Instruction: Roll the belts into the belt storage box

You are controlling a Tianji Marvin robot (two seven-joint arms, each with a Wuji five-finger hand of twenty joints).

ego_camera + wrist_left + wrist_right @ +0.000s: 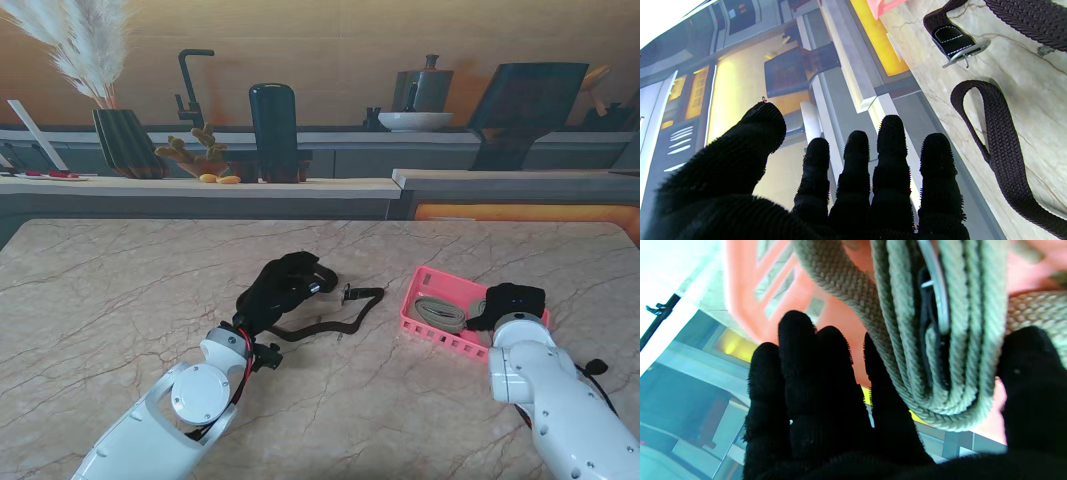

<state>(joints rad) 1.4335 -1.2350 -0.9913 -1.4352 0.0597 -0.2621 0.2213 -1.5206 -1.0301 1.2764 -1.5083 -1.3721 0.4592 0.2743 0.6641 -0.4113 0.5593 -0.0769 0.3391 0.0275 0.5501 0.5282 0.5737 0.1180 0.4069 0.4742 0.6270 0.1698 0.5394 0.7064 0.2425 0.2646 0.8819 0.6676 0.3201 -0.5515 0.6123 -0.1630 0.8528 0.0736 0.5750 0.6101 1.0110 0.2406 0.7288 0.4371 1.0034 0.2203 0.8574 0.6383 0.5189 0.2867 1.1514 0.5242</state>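
Woven and limp, the dark belt (330, 318) is lying just left of the pink box (438, 338), so I am judging its stiff buckle end best to grasp with my spread, empty left hand (283, 283), while my right hand (512, 303) is pinching the rolled tan belt (940, 340) inside the box.

Marble table (120, 290) with dark belt (330, 325) and pink storage box (432, 336).
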